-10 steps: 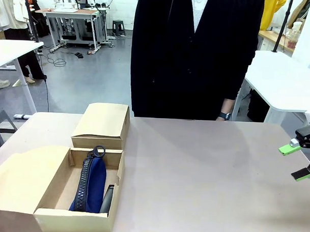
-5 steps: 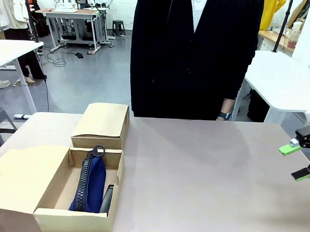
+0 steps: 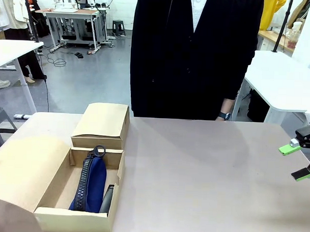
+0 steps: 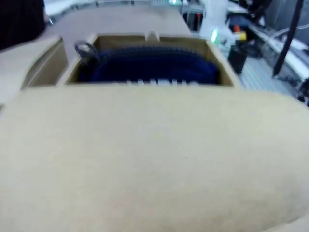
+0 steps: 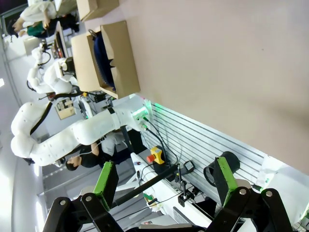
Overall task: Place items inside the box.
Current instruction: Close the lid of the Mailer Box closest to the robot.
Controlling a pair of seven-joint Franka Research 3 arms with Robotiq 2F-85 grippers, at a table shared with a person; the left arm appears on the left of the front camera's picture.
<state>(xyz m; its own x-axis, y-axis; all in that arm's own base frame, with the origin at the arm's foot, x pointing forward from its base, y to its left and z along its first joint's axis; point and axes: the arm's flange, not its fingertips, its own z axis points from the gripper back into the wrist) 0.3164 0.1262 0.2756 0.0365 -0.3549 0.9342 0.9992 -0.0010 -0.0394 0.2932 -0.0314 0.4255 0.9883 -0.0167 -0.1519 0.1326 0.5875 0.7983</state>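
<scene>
The box (image 3: 72, 221) stands open at the table's near left, its wide flap lid (image 3: 20, 177) tilted up on the left side. A dark blue zip pouch (image 3: 91, 185) lies inside, with a black item (image 3: 107, 200) beside it. In the left wrist view the flap (image 4: 154, 154) looms close and blurred, hiding my left fingers; the pouch (image 4: 154, 70) shows beyond it. In the right wrist view my left arm (image 5: 53, 140) reaches to the box (image 5: 123, 63). My right gripper (image 3: 294, 162) hangs open and empty at the table's right edge, its green-padded gripper (image 5: 165, 176) apart.
A smaller shut cardboard box (image 3: 101, 125) sits just behind the open one. A person in dark clothes (image 3: 192, 56) stands at the far side of the table. Bare tabletop (image 3: 203, 179) stretches between the boxes and my right gripper.
The box's flap lid has swung upward at its left edge. My right gripper has stayed still and open.
</scene>
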